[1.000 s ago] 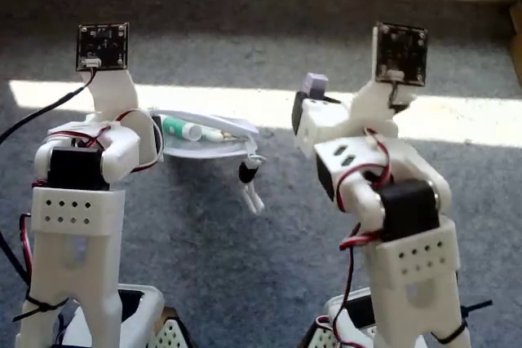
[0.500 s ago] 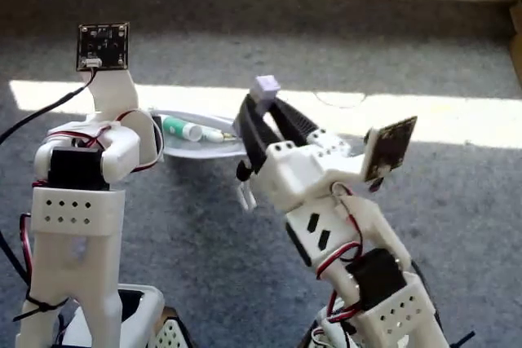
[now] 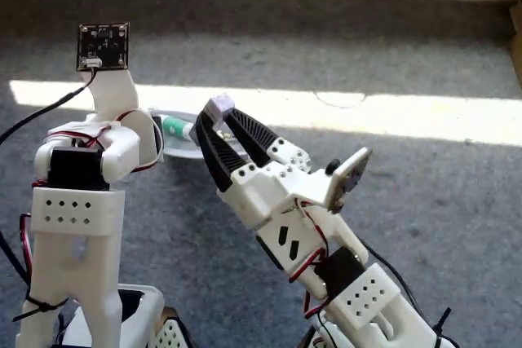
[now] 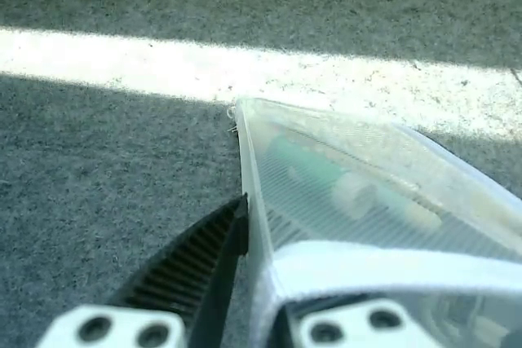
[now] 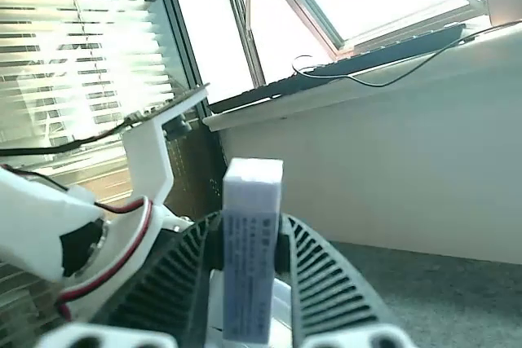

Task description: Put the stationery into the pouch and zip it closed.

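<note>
Two grasps | left pincer point(image 4: 253, 242) pinches pouch point(image 4: 367, 201) edge, likely steadying it | right pincer point(image 3: 222, 120) grips eraser point(image 3: 218, 106) raised near pouch, likely for dropping in

— What carries everything here?
— A tabletop point(image 3: 457, 193) covered in grey, carpet-like cloth. A sunlit band point(image 3: 424, 116) crosses it from about 9 to 3 o'clock, just above the centre.
— And what lies on it?
— A clear pouch point(image 3: 183, 146) at about 9 o'clock, at the band's near edge. A thin dark thread point(image 3: 336, 100) curls toward 2 o'clock.
</note>
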Robot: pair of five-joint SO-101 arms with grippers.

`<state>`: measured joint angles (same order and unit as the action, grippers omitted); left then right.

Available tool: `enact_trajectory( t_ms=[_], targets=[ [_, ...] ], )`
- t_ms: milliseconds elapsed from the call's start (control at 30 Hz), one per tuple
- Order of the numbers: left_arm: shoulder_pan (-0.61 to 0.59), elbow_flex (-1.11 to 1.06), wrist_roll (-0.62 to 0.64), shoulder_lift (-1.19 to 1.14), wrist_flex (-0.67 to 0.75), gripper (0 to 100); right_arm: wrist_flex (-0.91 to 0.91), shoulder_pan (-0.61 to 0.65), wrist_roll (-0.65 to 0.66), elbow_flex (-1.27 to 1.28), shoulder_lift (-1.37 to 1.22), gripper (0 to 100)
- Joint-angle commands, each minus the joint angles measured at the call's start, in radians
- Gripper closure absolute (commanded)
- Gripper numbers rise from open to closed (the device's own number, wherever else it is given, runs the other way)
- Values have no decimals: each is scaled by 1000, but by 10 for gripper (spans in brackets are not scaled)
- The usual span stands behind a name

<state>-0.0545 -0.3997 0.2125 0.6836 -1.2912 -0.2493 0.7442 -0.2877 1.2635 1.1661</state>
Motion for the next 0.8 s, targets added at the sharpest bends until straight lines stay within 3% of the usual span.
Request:
enact_trajectory(
  t_ms=[0,333,567,767],
  targets=[
    [18,30,-6,22,21,989,-85,10,17,-16,-124,993],
    [16,28,-6,22,20,989,-150,10,20,-16,-237,987],
    [16,12,-8,28,25,989,-117,13,20,-15,-237,852],
    [16,8,-29,28,26,989,-117,13,20,-12,-236,848]
  ],
)
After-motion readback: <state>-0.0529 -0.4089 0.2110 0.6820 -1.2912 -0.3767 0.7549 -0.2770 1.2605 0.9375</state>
